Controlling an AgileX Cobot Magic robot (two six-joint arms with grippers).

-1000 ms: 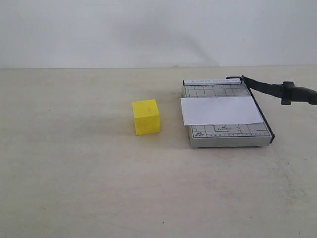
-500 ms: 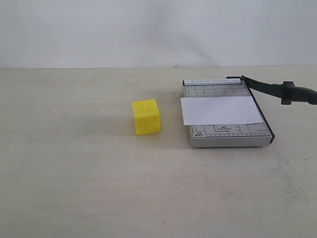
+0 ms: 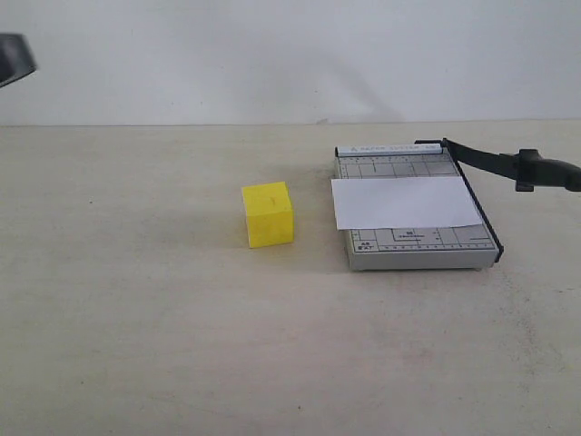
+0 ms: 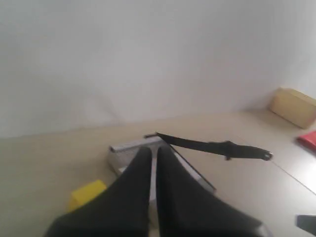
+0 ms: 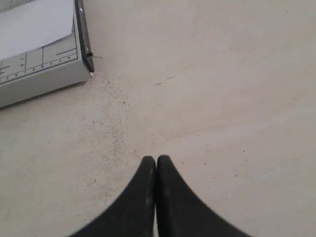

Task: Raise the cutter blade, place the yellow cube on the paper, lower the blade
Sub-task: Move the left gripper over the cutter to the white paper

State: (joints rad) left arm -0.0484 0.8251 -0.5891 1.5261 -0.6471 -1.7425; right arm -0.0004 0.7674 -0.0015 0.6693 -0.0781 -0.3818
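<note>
The yellow cube [image 3: 268,214] rests on the table, left of the grey gridded board [image 3: 418,247]. The white paper [image 3: 404,202] lies across that board. The black cutter blade [image 3: 490,162] stands lifted off the board, its thick handle out to the right. In the left wrist view my left gripper [image 4: 154,150] is shut and empty, high above the table, with the cube [image 4: 86,193], the board [image 4: 126,147] and the blade [image 4: 207,145] beyond it. My right gripper [image 5: 156,160] is shut and empty over bare table, apart from the board's corner [image 5: 44,74] and the paper [image 5: 29,24].
A dark blurred part of the left arm [image 3: 14,59] shows at the top left edge of the exterior view. A tan box [image 4: 295,106] and a red thing [image 4: 308,139] lie far off beyond the blade handle in the left wrist view.
A dark part of the left arm has come into the exterior view at its top left edge. Cube, paper, board and blade have not moved.
</note>
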